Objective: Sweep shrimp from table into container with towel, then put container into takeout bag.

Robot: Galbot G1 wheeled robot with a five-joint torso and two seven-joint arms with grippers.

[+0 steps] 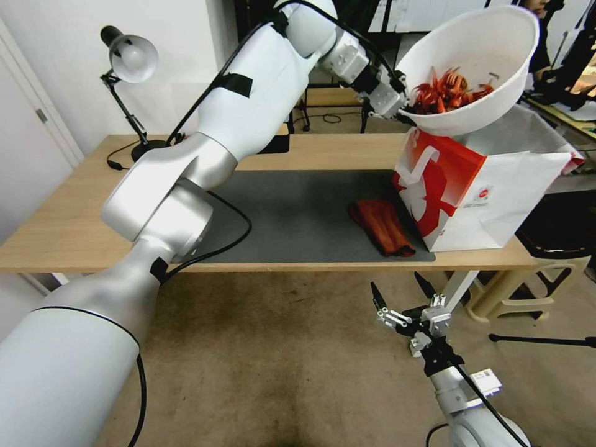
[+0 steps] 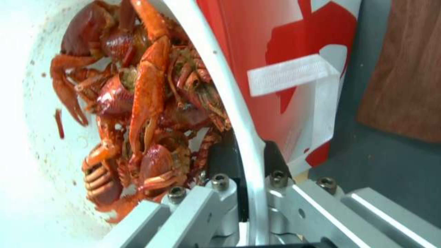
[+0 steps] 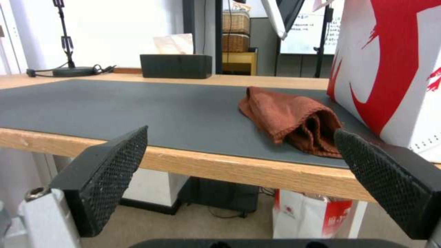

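Container (image 1: 478,68) — white bowl of shrimp (image 1: 448,90), tilted above the takeout bag (image 1: 478,186); left gripper (image 1: 397,105) clamps its thin rim (likely light, flexible, slippery). Right gripper (image 1: 403,298) below bag — spread wide, empty.

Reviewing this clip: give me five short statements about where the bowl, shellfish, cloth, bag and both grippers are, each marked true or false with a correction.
1. The left gripper clamps the rim of the round white plastic bowl, held above the red and white paper bag. True.
2. The bright red-orange shrimp lie scattered on the dark grey mat. False: they are inside the bowl.
3. The rust-red cloth lies crumpled on the mat beside the bag. True.
4. The right gripper holds the cloth. False: it is open, below the table edge.
5. The bag lies flat on its side. False: it stands upright.
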